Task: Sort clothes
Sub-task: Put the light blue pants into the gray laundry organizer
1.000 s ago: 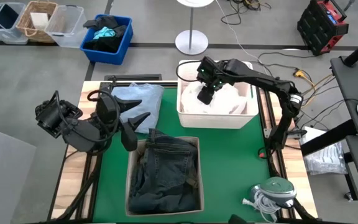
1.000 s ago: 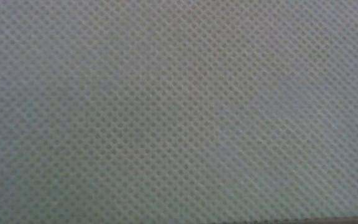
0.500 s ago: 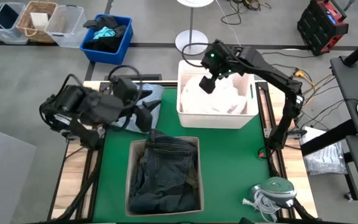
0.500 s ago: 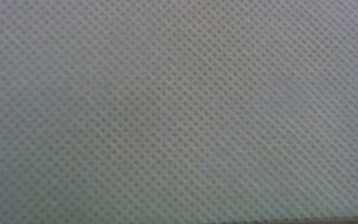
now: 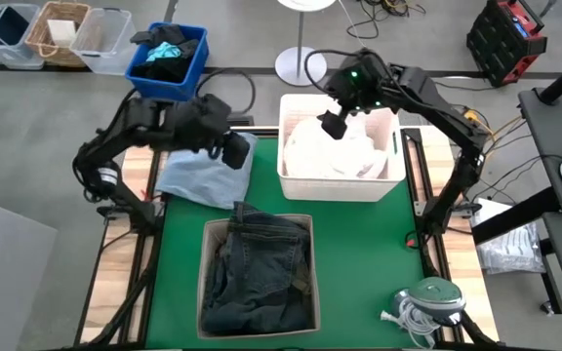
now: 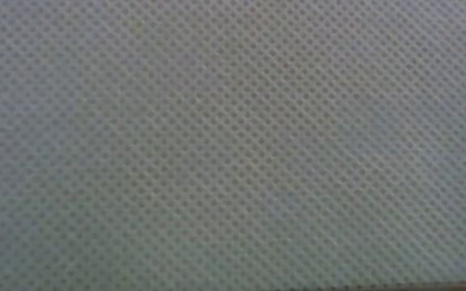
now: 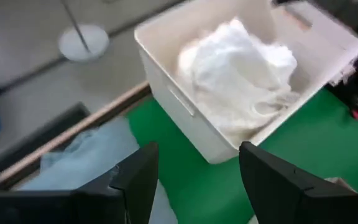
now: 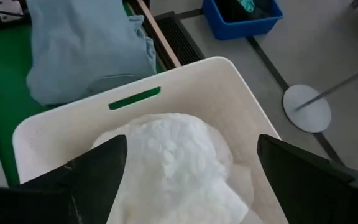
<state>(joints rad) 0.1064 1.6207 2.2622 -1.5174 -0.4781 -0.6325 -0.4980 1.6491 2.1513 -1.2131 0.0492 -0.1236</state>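
Two claws are in play, and both are seen spread apart and empty. The left claw point(image 5: 230, 154) is held over the far right corner of the blue shirt point(image 5: 203, 168), which is spread on the bench point(image 5: 359, 253) directly beneath it and reaches away toward the bench's left edge; its long axis cannot be told. This claw is judged the nearer for the shirt. Just beside it, to its right, the white bin point(image 5: 341, 185) is met, with white clothes point(image 5: 340, 151) heaped inside. The right claw point(image 5: 335, 125) is held above that heap, toward the bin's far wall. Nearer the front, the jeans point(image 5: 259, 273) lie in a grey bin point(image 5: 204, 283). Green bench is left open between the bins.
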